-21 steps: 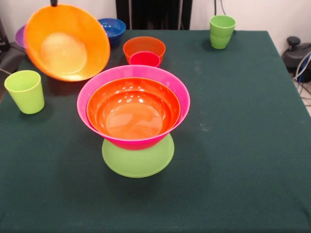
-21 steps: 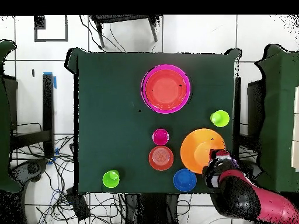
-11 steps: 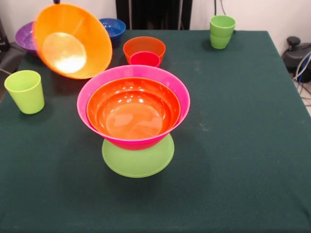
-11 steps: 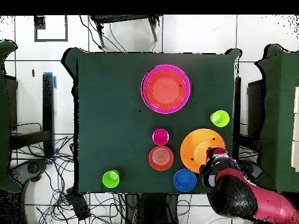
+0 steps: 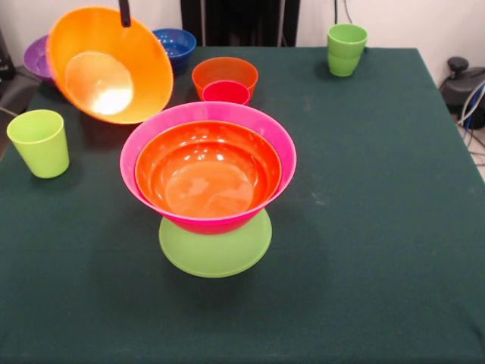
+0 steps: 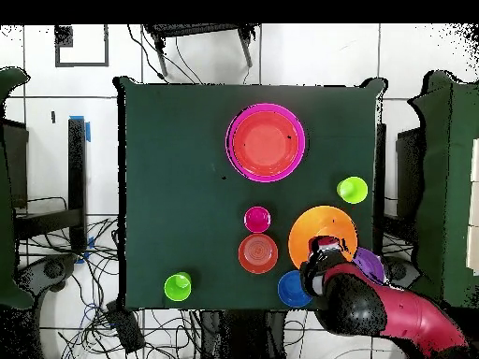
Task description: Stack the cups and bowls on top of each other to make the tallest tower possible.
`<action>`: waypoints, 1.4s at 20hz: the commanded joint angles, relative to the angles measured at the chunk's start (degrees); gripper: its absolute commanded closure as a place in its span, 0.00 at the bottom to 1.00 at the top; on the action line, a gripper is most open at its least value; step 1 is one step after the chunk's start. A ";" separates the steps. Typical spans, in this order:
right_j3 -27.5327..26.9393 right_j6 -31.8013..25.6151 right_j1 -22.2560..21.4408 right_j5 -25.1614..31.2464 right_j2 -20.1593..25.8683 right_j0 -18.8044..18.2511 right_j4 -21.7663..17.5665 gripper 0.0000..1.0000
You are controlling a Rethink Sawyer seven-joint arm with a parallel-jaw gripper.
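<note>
- Dark green cloth covers the table (image 5: pixel 394 227); tiled floor and cables show round it in the overhead view.
- Tower (image 5: pixel 208 189) sits mid-table, nearer the edge away from the robot: lime green bowl (image 5: pixel 216 254) rim-down, big pink bowl (image 5: pixel 208 125) on it, orange bowl (image 5: pixel 208 178) nested inside.
- Closed gripper is over the large yellow-orange bowl (image 5: pixel 110 64), not holding it; the bowl rests tilted near the robot-side corner.
- Also at that corner: purple bowl (image 5: pixel 36 57) and blue bowl (image 5: pixel 176 42).
- Small dark orange bowl (image 5: pixel 225 72) touches the red-pink cup (image 5: pixel 226 92). Green cups (image 5: pixel 39 142) (image 5: pixel 346 49) sit near opposite side edges.
- Step, as I read it: moving the empty gripper over the yellow-orange bowl.
- Next move needs a hold on the yellow-orange bowl, then levelling, centring over the orange bowl and a gentle lowering; the narrow inverted base looks tippy.
</note>
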 commanded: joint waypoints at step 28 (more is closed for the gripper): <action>-11.98 -10.41 7.73 6.21 0.14 -2.52 -5.45 0.00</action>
